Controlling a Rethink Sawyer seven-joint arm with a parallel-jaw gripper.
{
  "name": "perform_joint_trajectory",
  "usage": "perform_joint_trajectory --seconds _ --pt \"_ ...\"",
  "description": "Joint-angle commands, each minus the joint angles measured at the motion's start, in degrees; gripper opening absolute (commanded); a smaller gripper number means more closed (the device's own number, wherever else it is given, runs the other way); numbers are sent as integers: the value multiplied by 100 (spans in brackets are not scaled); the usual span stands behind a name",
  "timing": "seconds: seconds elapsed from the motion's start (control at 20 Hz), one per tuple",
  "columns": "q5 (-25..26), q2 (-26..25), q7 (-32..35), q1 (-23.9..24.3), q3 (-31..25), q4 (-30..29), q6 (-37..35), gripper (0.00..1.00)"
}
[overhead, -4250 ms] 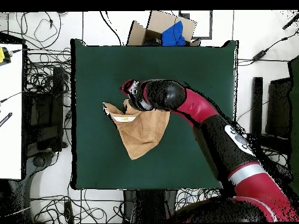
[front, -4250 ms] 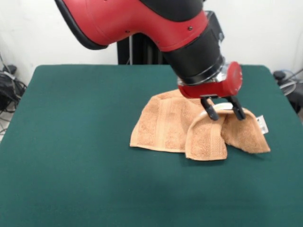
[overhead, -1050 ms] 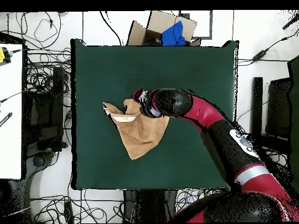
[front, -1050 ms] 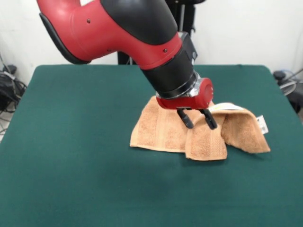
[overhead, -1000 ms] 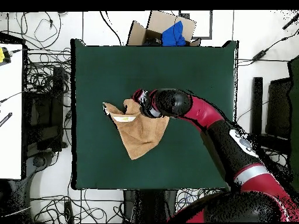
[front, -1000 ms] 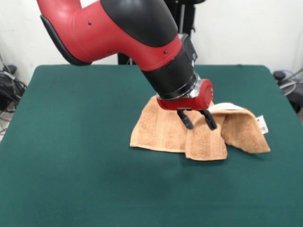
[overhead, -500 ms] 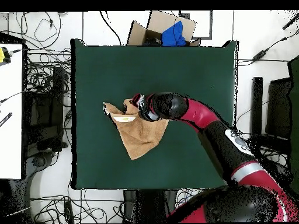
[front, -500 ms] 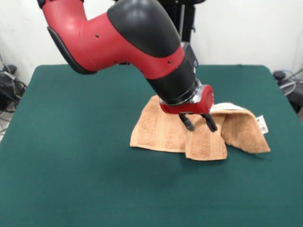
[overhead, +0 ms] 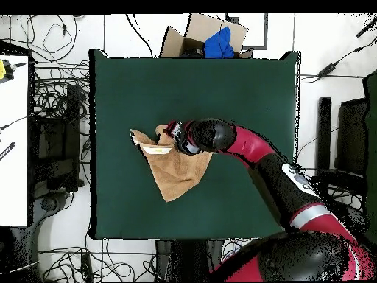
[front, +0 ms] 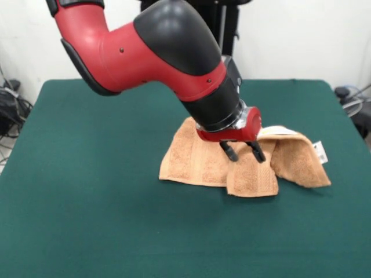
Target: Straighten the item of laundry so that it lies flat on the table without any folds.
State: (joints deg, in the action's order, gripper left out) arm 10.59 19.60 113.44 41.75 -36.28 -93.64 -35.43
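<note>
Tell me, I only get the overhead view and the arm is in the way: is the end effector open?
Observer: Yes. In the front view the end effector is open, its black fingers apart, down at the towel.
Operator: Is the towel flat?
Observer: No. One flap is folded over at its front edge, lying on the table.
Operator: Any tag?
Observer: A small white tag sticks out at its right corner in that view.

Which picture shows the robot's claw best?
The front view: the gripper shows both dark fingers spread open just above the towel. In the overhead view the arm's wrist hides most of the gripper, so its fingers cannot be made out.
</note>
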Motion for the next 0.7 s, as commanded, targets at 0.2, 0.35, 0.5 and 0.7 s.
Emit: perform_joint_trajectory --seconds 0.2,0.35,0.5,0.7 --pt "406 -227 -599 54 219 489 -211 100" --pt "430 -293 -622 62 252 584 -221 100" --pt "436 -364 -696 86 243 698 -302 100" --pt "433 -413 -671 53 249 791 -319 100"
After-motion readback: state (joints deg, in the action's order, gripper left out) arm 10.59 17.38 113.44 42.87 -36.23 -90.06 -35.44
